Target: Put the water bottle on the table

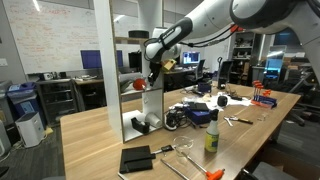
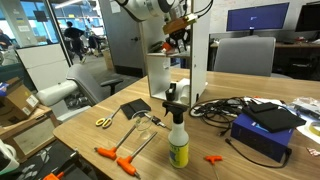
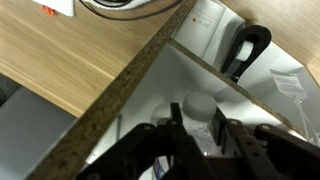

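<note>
A clear water bottle with a white cap [image 3: 197, 104] sits at the fingertips of my gripper [image 3: 198, 135], inside the upper part of a white open shelf unit [image 3: 190, 60]. The fingers are nearly closed, by the bottle's cap. In both exterior views the gripper [image 1: 152, 76] [image 2: 176, 44] reaches into the shelf unit [image 1: 148, 105] [image 2: 160, 72], which stands on the long light-wood table [image 1: 95, 140] [image 2: 215, 142]. The bottle itself is hard to make out there. The wood tabletop also shows in the wrist view [image 3: 80, 50].
A white spray bottle with a yellow-green label [image 1: 211, 135] [image 2: 178, 140] stands near the front. A black notebook [image 1: 135, 158] [image 2: 135, 107], orange-handled tools [image 2: 118, 158], scissors [image 2: 104, 122], black cables [image 2: 225, 105] and a blue box [image 2: 262, 130] lie around the shelf unit.
</note>
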`<act>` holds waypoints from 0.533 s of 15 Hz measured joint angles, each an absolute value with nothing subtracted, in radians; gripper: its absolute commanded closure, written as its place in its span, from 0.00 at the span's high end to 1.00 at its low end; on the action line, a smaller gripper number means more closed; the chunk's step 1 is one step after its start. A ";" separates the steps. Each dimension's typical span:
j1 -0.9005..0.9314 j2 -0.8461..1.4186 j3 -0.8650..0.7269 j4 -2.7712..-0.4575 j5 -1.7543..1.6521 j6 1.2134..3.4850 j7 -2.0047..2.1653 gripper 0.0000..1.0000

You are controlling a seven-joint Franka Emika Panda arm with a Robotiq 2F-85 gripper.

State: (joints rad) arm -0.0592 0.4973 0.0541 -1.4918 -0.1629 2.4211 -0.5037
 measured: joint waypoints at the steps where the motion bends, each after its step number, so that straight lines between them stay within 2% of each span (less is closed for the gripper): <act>1: -0.060 0.497 0.054 -1.492 -0.160 2.420 -0.503 0.14; 8: -0.062 0.446 0.047 -1.554 -0.133 2.401 -0.463 0.14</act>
State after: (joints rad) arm -0.0621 0.4463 0.0474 -1.5543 -0.1325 2.4014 -0.4626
